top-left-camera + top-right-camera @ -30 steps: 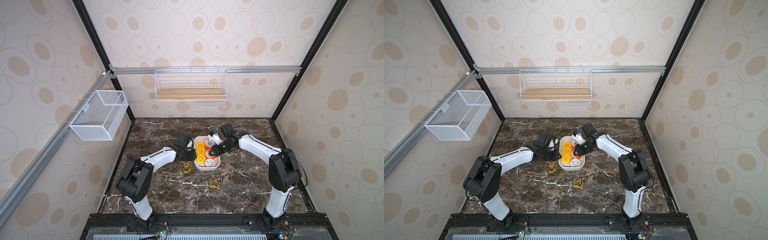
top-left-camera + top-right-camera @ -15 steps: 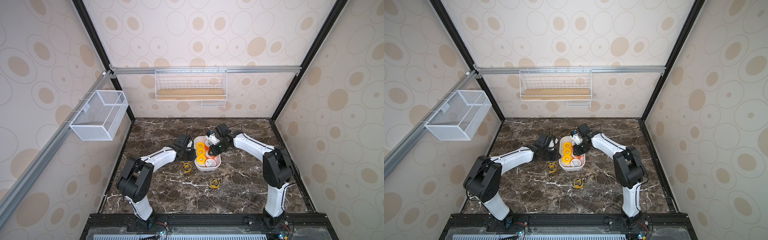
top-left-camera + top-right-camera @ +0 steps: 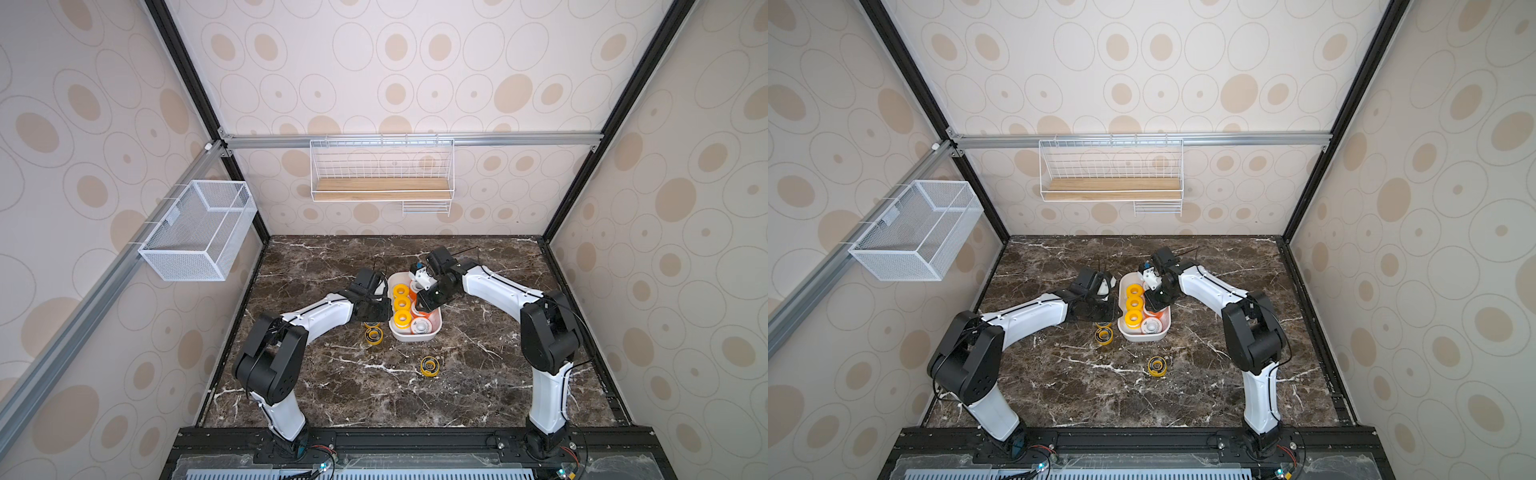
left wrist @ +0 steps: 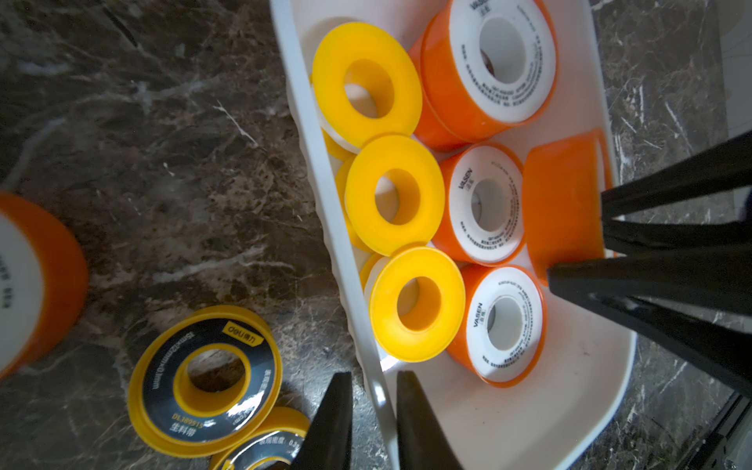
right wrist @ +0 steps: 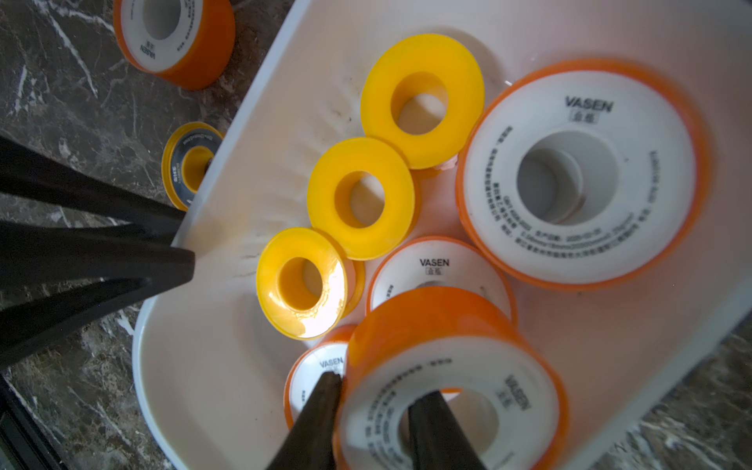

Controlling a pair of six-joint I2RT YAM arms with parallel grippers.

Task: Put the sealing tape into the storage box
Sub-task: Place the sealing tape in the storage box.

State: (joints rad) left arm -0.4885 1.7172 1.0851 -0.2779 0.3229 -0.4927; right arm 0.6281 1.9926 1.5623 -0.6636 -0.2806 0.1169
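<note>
Our right arm (image 3: 498, 291) has edged in over the storage box (image 5: 293, 101), its jaws pinched on an orange spool (image 5: 439, 325), one jaw through the core. Our left jaws clamp the box wall. Release looks next; ringed yellow spools (image 4: 205, 378) and another orange spool (image 4: 36, 280) wait on the table (image 4: 142, 142).

The white ribbed storage box (image 3: 415, 338) sits near the tabletop's centre, its long axis running 12 to 6. Three plain yellow spools (image 3: 402, 304) line its 9 o'clock side and three orange white-faced spools (image 4: 490, 203) lie flat along 3 o'clock. A fourth orange spool (image 5: 439, 325) hangs tilted above them, pinched by the right gripper (image 5: 376, 390). Outside, two dark-ringed yellow spools (image 3: 374, 335) lie at the box's 8 o'clock, a third ringed spool (image 3: 430, 366) at 6, and a loose orange spool (image 4: 36, 280) lies nearby
</note>
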